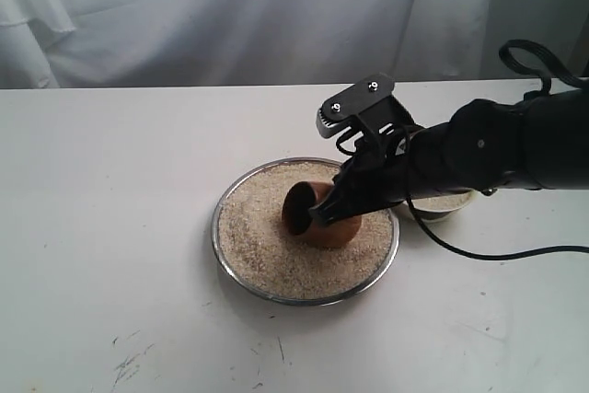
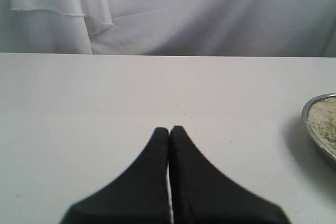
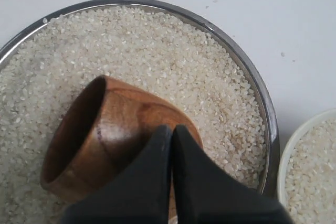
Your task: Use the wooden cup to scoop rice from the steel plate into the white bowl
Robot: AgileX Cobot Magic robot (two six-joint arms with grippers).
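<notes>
Both jaws closed, right jaws above tipped wooden cup [image 3: 115,129] on rice [image 3: 157,51], white bowl [image 1: 451,213] beside steel plate [image 3: 264,109].

Looks like a robotics lab set-up: a plain white surface [image 1: 101,181], white cloth [image 1: 230,16] hung behind it, a black robot arm [image 1: 515,144] trailing cable [image 1: 497,253].
</notes>
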